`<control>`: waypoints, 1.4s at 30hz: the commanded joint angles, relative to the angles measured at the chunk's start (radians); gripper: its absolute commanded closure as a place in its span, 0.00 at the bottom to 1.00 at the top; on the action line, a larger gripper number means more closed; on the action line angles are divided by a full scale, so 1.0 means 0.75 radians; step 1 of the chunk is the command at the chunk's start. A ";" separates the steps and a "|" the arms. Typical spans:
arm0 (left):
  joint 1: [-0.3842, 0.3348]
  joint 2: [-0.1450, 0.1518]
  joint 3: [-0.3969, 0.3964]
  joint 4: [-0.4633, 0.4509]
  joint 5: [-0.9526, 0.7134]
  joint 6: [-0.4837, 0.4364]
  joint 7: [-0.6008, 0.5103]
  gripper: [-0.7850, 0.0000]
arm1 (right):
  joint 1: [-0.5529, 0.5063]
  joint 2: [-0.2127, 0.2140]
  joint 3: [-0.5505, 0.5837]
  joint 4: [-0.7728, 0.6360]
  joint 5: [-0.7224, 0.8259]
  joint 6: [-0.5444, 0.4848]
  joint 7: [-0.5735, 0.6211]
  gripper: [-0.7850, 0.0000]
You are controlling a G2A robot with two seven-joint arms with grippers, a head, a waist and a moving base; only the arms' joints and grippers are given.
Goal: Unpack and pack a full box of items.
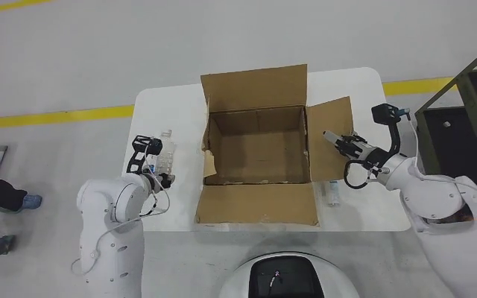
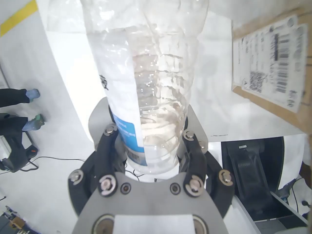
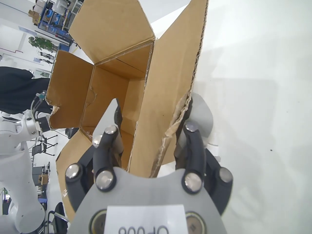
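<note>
An open cardboard box (image 1: 257, 177) stands in the middle of the white table (image 1: 170, 104), all flaps spread and its inside bare. My left gripper (image 1: 162, 173) is left of the box, shut on the base of a clear plastic bottle (image 1: 168, 151). In the left wrist view the bottle (image 2: 146, 62), with a white and blue label, stretches away from the gripper (image 2: 148, 129) above the table. My right gripper (image 1: 335, 140) is at the box's right flap (image 1: 332, 145). Its fingers (image 3: 114, 115) stand open on either side of the flap's torn edge (image 3: 178, 113), to the right of the box (image 3: 109, 74).
A small bottle (image 1: 333, 192) lies on the table by the box's front right corner. A dark rack (image 1: 447, 123) stands beyond the table's right end. The labelled side of the box (image 2: 268, 62) is close to the held bottle.
</note>
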 commanded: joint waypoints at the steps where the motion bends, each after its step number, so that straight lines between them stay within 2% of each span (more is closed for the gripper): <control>1: -0.039 0.003 -0.010 -0.058 -0.032 0.012 -0.013 1.00 | 0.007 0.000 -0.015 0.005 -0.003 -0.003 0.001 1.00; 9: -0.324 0.006 0.024 -0.198 -0.209 0.118 -0.030 1.00 | 0.047 -0.004 -0.085 -0.031 -0.021 0.009 -0.003 1.00; 13: -0.457 0.005 0.089 -0.215 -0.347 0.164 -0.047 1.00 | 0.061 -0.003 -0.096 -0.085 -0.037 0.017 0.000 1.00; 17: -0.531 0.002 0.185 -0.224 -0.496 0.226 -0.047 1.00 | 0.066 -0.002 -0.098 -0.120 -0.035 0.037 0.000 1.00; 22: -0.541 0.005 0.285 -0.200 -0.612 0.310 -0.047 1.00 | 0.066 -0.002 -0.100 -0.173 -0.027 0.070 0.003 1.00; 27: -0.511 0.017 0.330 -0.190 -0.724 0.384 -0.047 1.00 | 0.064 -0.001 -0.107 -0.198 -0.028 0.099 0.012 1.00; 32: -0.452 0.038 0.428 -0.181 -0.760 0.373 -0.047 1.00 | 0.067 -0.002 -0.120 -0.194 -0.024 0.115 0.005 1.00; 38: -0.375 0.060 0.518 -0.042 -0.775 0.466 -0.047 1.00 | 0.084 -0.002 -0.129 -0.201 -0.025 0.127 0.009 1.00; 42: -0.374 0.064 0.526 -0.033 -0.782 0.462 -0.047 1.00 | 0.087 -0.001 -0.125 -0.218 -0.023 0.133 0.010 1.00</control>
